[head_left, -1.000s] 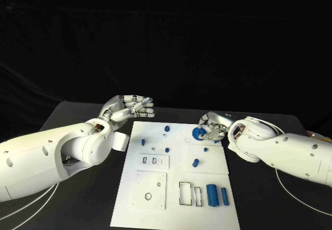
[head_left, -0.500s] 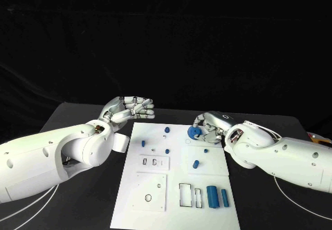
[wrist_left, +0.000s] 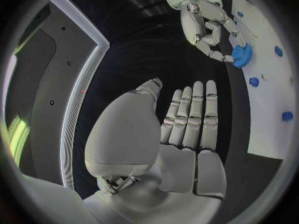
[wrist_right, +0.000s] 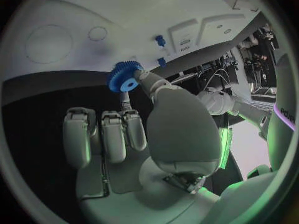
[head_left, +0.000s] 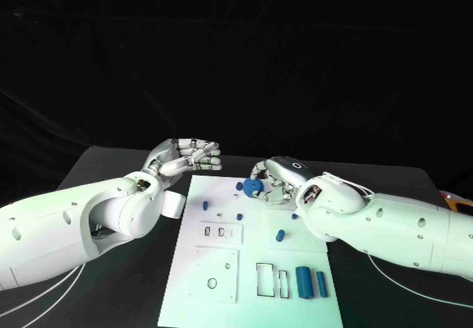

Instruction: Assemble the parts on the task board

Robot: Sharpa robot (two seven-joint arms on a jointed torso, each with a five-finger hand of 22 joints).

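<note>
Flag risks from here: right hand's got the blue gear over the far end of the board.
1. The right hand pinches the blue gear only at its rim between fingertips; it could slip or tilt before seating.
2. Small blue pegs stand close beside the gear on the task board; lowering off-target might knock one.
3. The left hand, fingers extended, hovers by the board's far corner and could crowd the approach.

Gear (head_left: pixel 253 184) in right robot hand (head_left: pixel 274 179) above task board's (head_left: pixel 222 287) far edge; left robot hand (head_left: pixel 184 157) beside it.
</note>
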